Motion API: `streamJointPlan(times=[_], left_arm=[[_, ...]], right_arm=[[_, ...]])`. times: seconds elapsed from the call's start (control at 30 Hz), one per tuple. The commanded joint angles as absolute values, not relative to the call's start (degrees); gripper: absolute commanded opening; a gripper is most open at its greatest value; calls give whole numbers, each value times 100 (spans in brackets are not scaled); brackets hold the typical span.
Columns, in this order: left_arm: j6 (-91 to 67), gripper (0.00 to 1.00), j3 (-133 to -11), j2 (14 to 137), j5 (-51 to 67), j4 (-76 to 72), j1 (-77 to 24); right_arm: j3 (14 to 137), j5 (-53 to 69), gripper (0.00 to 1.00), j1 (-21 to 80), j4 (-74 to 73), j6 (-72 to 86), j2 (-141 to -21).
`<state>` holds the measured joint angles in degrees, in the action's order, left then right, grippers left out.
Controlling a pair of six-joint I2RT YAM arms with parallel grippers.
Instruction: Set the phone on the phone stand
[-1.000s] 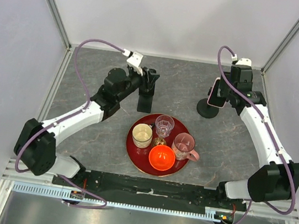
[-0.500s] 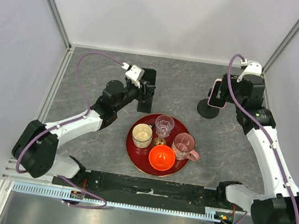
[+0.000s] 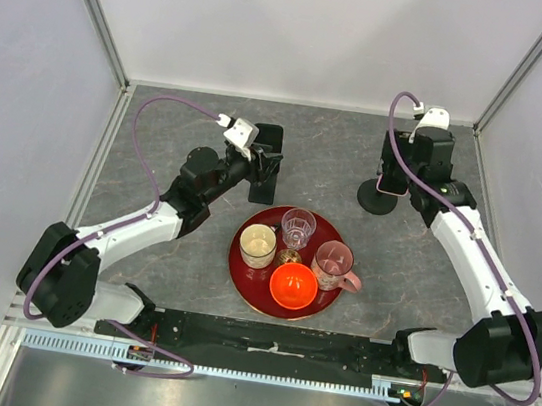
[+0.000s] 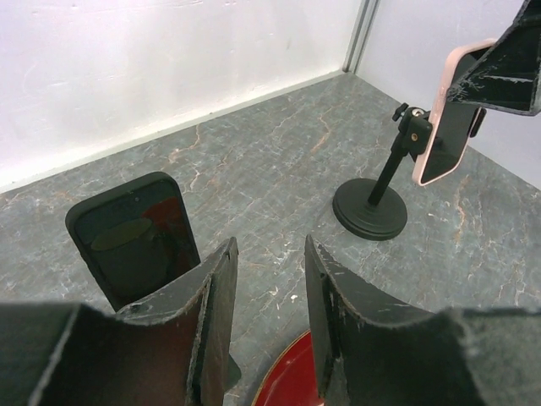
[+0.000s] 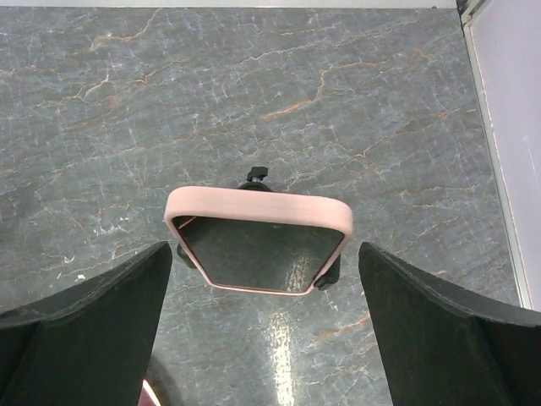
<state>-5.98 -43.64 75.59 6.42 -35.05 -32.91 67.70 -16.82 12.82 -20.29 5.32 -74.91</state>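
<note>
tray (image 3: 326, 229) holds cups (image 3: 258, 245), bowl (image 3: 294, 285); phone (image 5: 258, 249) on stand (image 4: 369, 207)

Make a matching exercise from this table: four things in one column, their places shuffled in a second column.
Things
1. pink-cased smartphone with dark screen
2. glossy orange bowl
3. black upright slab-shaped stand
4. clear stemmed wine glass

Places
A. near side of the round red tray
B. just ahead of the left end effector
C. far side of the same tray
D. at the head of the black post stand with round disc base, inside the open right end effector

Pairs: 1-D, 2-A, 3-B, 4-C
</note>
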Motion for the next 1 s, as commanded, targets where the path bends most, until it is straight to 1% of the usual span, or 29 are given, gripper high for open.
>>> streamJointPlan(times=[0.0,0.33,0.4,0.47,0.5,0.53,0.57,0.6,0.63,0.67,0.7,0.8,0.97], left_arm=[[-510,44,-4368,7418,809,-3885,-3287],[-510,44,-4368,7339,599,-3779,-3278],[-527,44,-4351,7304,519,-3753,-3278],[-519,44,-4342,7286,501,-3744,-3278],[-527,44,-4324,7260,510,-3753,-3278],[-519,44,-4324,7242,518,-3744,-3278],[-519,44,-4324,7242,501,-3735,-3278],[-510,44,-4316,7225,501,-3735,-3278],[-501,44,-4307,7225,492,-3735,-3278],[-492,44,-4298,7207,475,-3735,-3270],[-492,44,-4289,7198,422,-3727,-3270],[-536,43,-4254,7128,73,-3665,-3261],[-624,43,-4210,7005,-255,-3560,-3208]], right_arm=[[6943,-2197,98,1450,-1741,747,-7655],[7014,-2962,98,1670,-1494,1204,-7963],[7014,-3295,94,1810,-1381,1257,-8024],[7005,-3619,79,1915,-1292,1371,-8077],[7031,-3691,68,2012,-1257,1423,-8095],[7049,-3744,53,2065,-1196,1511,-8112],[7058,-3831,48,2213,-1117,1529,-8112],[7058,-3849,44,2302,-951,1521,-8130],[7084,-3850,35,2381,-871,1521,-8173],[7110,-3841,28,2460,-801,1529,-8200],[7145,-3728,16,2600,-661,1512,-8244],[7382,-3718,0,2916,-458,1485,-8490],[7848,-3771,0,3243,-290,1625,-8955]])
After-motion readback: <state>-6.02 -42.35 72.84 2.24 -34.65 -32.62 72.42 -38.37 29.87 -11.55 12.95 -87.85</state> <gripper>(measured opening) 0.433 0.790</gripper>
